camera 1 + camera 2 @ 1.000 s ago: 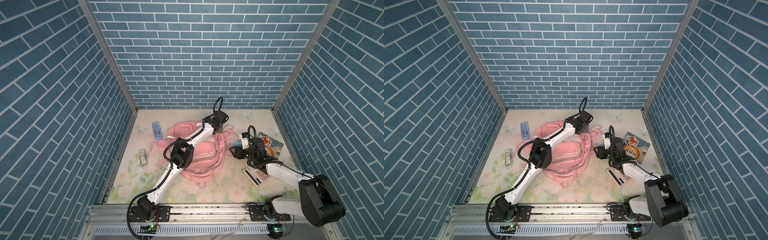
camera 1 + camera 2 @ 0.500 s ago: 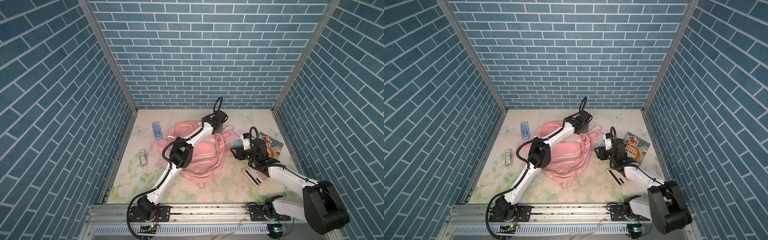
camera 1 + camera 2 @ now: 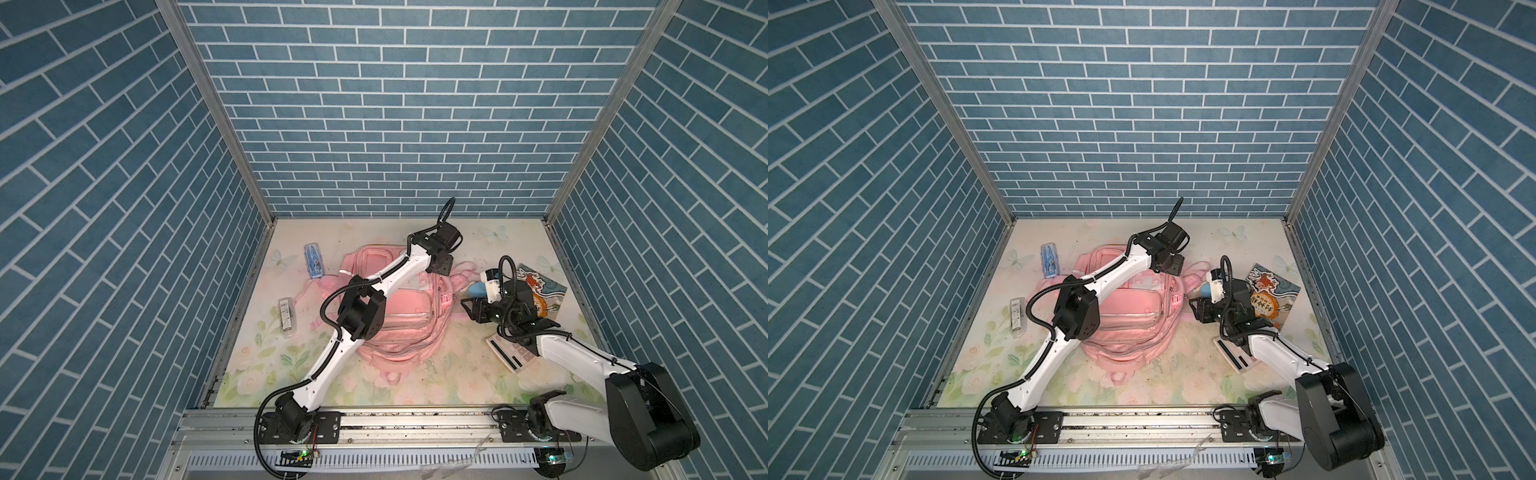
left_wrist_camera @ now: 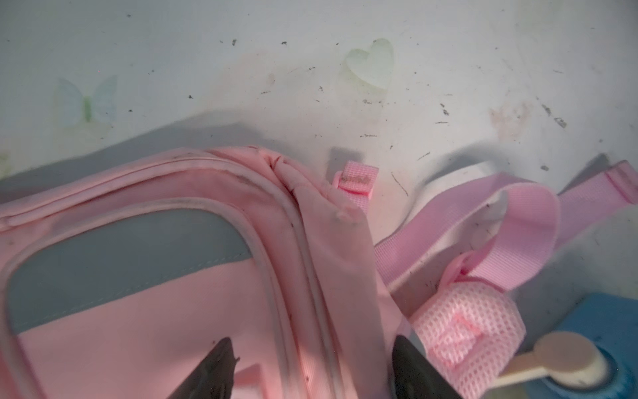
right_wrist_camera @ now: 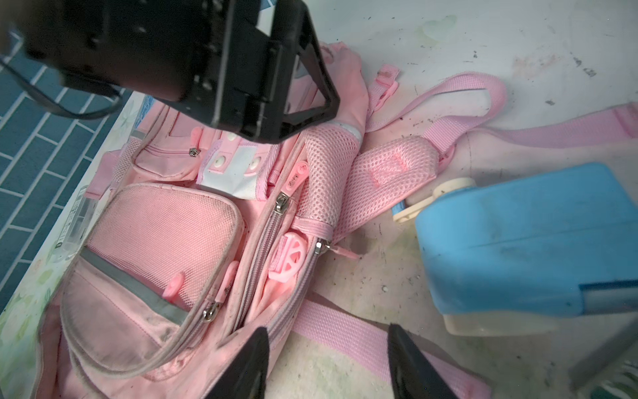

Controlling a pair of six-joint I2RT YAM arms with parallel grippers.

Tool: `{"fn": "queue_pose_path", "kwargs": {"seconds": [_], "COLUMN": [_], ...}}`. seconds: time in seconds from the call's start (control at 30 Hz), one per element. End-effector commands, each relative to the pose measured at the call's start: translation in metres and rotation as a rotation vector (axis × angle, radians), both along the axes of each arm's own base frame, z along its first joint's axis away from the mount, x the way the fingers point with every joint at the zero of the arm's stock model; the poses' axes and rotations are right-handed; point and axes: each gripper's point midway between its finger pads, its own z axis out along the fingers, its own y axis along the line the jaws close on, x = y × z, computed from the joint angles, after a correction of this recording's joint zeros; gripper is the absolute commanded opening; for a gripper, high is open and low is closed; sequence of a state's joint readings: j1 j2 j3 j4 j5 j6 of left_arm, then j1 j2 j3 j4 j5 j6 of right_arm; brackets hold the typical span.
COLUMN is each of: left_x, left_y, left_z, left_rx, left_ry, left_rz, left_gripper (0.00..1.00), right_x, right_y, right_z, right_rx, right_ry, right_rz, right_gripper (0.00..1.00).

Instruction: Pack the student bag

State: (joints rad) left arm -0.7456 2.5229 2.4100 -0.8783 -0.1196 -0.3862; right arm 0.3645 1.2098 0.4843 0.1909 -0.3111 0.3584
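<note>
Flat on the mat [image 3: 457, 374], the student bag [image 3: 407, 307] lies pockets-up, long axis near-to-far — left gripper [image 4: 312, 340], right gripper [image 5: 327, 328] gape empty.

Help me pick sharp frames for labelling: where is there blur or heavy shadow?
Left wrist view: soft overall, left claw smeared, the student bag throws a dark shadow on the table. Right wrist view: zippers crisp, the blue box and right claw blurred. Both top views: sharp, evenly lit.
</note>
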Motion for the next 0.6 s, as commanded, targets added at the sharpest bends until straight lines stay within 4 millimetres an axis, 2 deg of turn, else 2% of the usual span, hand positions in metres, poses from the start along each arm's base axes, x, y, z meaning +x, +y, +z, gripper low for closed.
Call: {"fn": "queue_pose_path", "kwargs": {"seconds": [0.0, 0.17, 0.23, 0.43, 0.57], "left_x": [-0.015, -0.045, -0.059, -0.101, -0.117], "left_y": [0.016, 0.027, 0.031, 0.033, 0.028], "left_z": [0.041, 0.052, 0.046, 0.013, 0.004], "left_rx": [0.01, -0.019, -0.02, 0.041, 0.075], "left_ry": [-0.029, -0.028, -0.012, 0.062, 0.068], "left_rz": [0.013, 0.005, -0.003, -0.055, -0.078], "left_gripper": [0.75, 0.75, 0.75, 0.74, 0.74], "right_x": [0.002, -0.001, -0.002, -0.006, -0.003], "right_y": [-0.003, -0.009, -0.01, -0.011, -0.015], "right_z": [0.013, 0.02, 0.023, 0.02, 0.019], "right_rx": [-0.026, -0.025, -0.017, -0.007, -0.025], "right_ry": [-0.041, -0.072, -0.078, -0.066, -0.062], "right_rz": [-0.007, -0.034, -0.04, -0.046, -0.07], "right_gripper": [0.56, 0.56, 0.56, 0.56, 0.54]}}
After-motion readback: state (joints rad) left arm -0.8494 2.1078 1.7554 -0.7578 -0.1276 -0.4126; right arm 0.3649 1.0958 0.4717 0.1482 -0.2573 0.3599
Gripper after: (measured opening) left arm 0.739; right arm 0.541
